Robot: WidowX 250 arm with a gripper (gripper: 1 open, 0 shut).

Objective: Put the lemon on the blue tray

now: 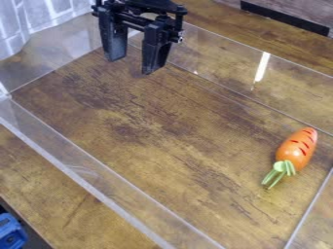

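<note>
Something blue (11, 233), partly cut off, is seen between seven and eight o'clock; the lemon's place cannot be told. At eleven, the gripper (131, 64) is held wide above the wooden table (150, 146), where a carrot (298, 149) is seen past three o'clock.

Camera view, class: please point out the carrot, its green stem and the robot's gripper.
Carrot (297, 147): camera view, on its orange body.
Green stem (278, 173): camera view, on the leafy end.
Gripper (134, 53): camera view, midway between the fingertips.
</note>
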